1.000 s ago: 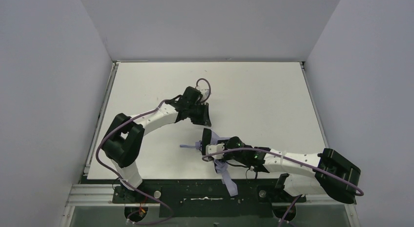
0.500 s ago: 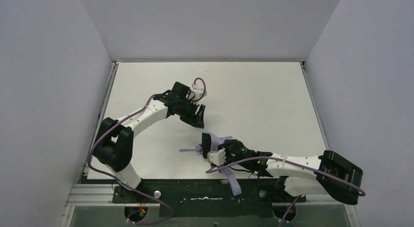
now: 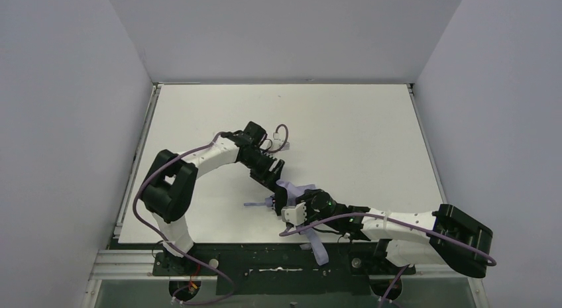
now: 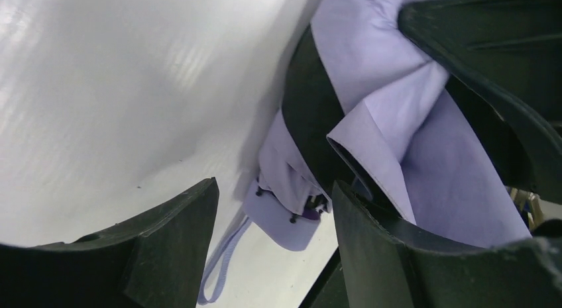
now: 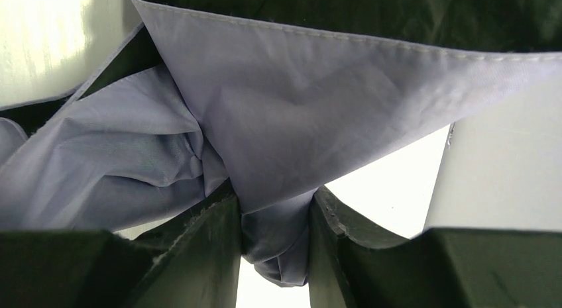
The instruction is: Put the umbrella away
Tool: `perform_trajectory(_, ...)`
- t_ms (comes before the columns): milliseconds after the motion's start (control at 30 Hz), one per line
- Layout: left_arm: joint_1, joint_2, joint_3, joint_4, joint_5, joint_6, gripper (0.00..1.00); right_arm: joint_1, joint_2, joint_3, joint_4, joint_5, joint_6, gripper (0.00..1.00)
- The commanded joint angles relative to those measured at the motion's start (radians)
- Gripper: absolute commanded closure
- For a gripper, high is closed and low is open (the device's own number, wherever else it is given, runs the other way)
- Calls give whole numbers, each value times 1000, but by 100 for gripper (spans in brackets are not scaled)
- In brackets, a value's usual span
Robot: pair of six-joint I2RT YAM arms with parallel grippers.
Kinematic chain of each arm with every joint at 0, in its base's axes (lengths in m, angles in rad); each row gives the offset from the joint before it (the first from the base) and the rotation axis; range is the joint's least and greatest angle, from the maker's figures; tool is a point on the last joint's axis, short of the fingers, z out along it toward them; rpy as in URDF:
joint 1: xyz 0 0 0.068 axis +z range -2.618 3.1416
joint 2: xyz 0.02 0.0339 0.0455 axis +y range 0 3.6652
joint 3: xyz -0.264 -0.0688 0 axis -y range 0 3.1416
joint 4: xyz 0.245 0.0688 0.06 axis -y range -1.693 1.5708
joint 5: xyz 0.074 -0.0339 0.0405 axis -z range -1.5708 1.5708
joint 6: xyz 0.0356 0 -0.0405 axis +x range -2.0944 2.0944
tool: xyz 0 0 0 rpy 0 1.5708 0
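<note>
- The left gripper has its 2 jaws standing apart, and they clamp nothing.
- Just ahead of its fingertips lies the umbrella, a crumpled bundle of pale lavender fabric on the white table.
- In the left wrist view, the small lavender handle shows in the gap between the 2 black fingers. It is a little beyond their tips and does not touch them (as far as this view lets me judge).
- The thin wrist loop runs from the handle back toward this gripper, nearer to its left finger, and lies on the table.
- The larger folds of fabric rise beyond the right finger and to the right of it.
- The right gripper is closed on the umbrella: in its own view a twisted fold of fabric is pinched between its 2 fingers.
- Beyond this pinch the fabric spreads wide, with a stitched hem running across above the fingers.
- From above, the 2 grippers are near each other, with the bundle between them.
- 1 strip of fabric trails back under the right arm and passes over the near edge of the table.
</note>
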Motion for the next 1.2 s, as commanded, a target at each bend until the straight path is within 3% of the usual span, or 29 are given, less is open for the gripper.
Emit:
perform_trajectory(0, 4, -90, -35, 70, 122, 25, 39, 5, -23, -6, 44, 21, 5, 92)
perform_trajectory(600, -91, 44, -35, 1, 127, 98, 39, 6, -24, -3, 61, 15, 25, 92)
perform_trajectory(767, -119, 64, -29, 7, 95, 97, 43, 6, -14, -2, 92, 23, 49, 92)
perform_trajectory(833, -130, 66, -31, 7, 64, 102, 49, 5, -6, 0, 106, 29, 61, 92)
perform_trajectory(967, -136, 54, -32, -2, 13, 113, 69, 5, 3, 0, 129, 38, 77, 91)
perform_trajectory(1100, -135, 35, -21, -6, -37, 115, 91, 6, -3, 0, 119, 43, 78, 85)
perform_trajectory(1167, -133, 31, 0, -32, -69, 117, 97, 5, -23, 1, 97, 41, 76, 80)
